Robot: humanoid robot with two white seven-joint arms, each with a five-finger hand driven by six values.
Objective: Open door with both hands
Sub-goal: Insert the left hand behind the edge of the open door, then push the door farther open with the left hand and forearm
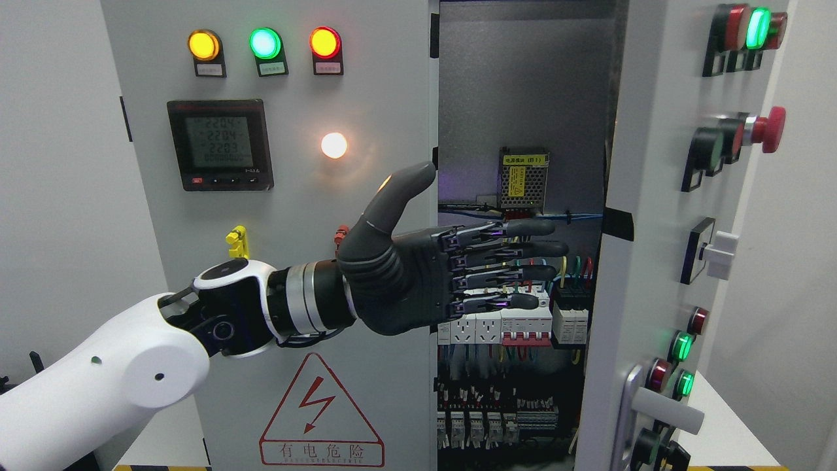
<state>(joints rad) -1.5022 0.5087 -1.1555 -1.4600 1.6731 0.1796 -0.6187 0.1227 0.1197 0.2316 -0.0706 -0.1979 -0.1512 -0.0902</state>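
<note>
A grey electrical cabinet fills the view. Its left door [366, 98] stands closed, carrying four lit lamps and a digital meter [220, 145]. The right door [644, 196] is swung outward, so I see it nearly edge-on, with its handle [660, 407] low down. My left hand [497, 261] reaches in from the lower left, fingers straight and spread flat, thumb up. Its palm lies over the left door's right edge and its fingertips [546, 248] point into the gap, apart from the right door. It holds nothing. My right arm does not show.
Inside the opening are a power supply [523, 178], rows of breakers [516, 324] and coloured wiring. The right door carries a red mushroom button [766, 129], a white rotary switch [718, 254] and green lamps. A high-voltage warning triangle [320, 412] marks the left door.
</note>
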